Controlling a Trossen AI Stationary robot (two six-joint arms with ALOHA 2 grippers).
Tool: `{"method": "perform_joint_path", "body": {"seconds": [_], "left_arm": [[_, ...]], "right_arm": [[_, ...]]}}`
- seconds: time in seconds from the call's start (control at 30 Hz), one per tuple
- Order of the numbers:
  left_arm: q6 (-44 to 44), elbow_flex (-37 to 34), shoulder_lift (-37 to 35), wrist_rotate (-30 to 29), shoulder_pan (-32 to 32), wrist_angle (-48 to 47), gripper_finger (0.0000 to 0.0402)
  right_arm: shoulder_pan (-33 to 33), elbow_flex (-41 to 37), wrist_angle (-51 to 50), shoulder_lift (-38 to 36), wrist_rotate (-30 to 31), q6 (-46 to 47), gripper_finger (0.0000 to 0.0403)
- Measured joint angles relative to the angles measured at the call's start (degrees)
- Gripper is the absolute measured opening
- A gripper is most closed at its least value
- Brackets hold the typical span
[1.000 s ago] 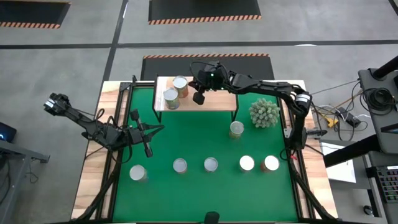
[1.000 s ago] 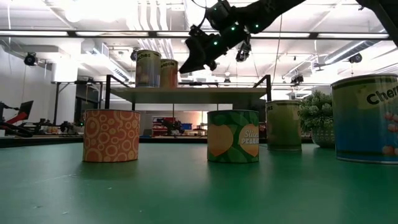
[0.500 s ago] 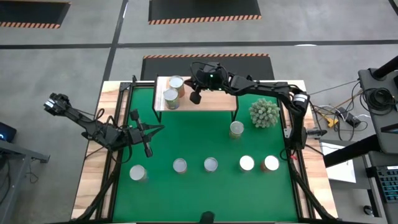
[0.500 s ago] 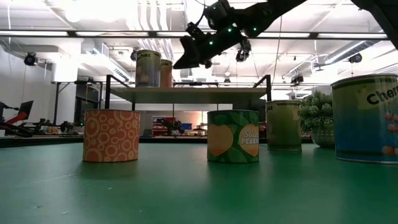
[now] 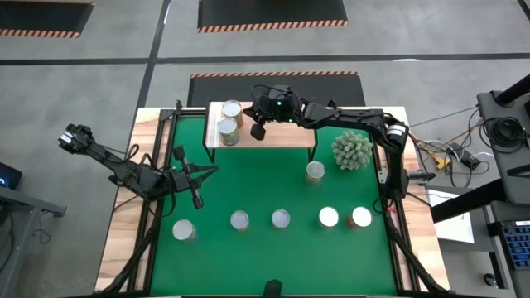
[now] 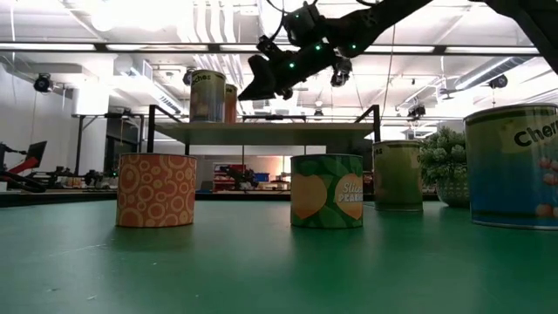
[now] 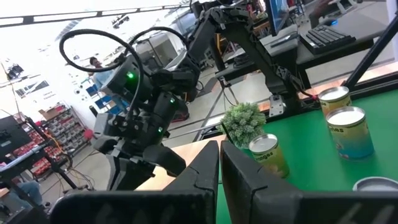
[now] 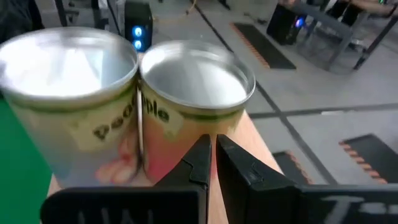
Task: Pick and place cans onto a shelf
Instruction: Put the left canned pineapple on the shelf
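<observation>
Two cans shelved, six left on the mat; both end effectors closed and empty.

The right end effector (image 5: 257, 131) hovers shut beside the two cans (image 5: 231, 110) on the shelf (image 5: 281, 134); the left end effector (image 5: 197, 201) waits shut over the worktop's left side. The other cans (image 5: 281, 218) stand upright on the green mat (image 5: 248, 178). They look rigid, smooth-walled and probably moderately heavy: best gripped across the label at mid-height and kept upright, since slick sides could slip.
</observation>
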Motion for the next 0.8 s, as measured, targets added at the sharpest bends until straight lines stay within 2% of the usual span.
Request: {"method": "perform_joint_path", "body": {"seconds": [0.8], "left_arm": [[0.36,0.00,0.00,0.01,0.01,0.40,0.0000]], "right_arm": [[0.11,-0.01,5.73,1.57,0.02,0.18,0.0012]]}}
